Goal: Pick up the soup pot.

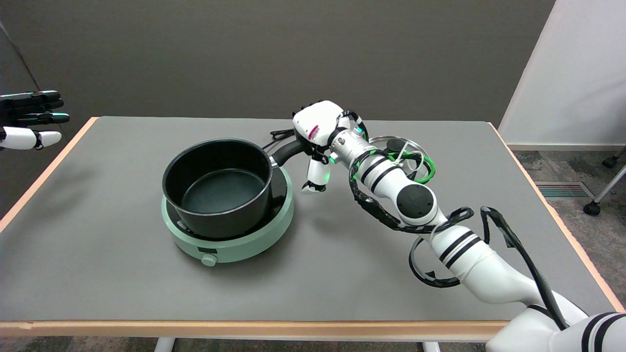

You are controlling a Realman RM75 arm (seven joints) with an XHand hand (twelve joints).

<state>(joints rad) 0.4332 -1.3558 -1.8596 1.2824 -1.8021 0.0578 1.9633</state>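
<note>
Right of centre, the right hand [317, 128] wraps its fingers round the soup pot [217, 185] handle; pot sits on the green hotplate [244, 244].

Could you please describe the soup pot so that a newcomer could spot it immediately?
On the grey table, a mint-green hotplate sits left of centre. The soup pot stands on it: black, deep, empty, the only vessel there, its handle at the right hand.
</note>
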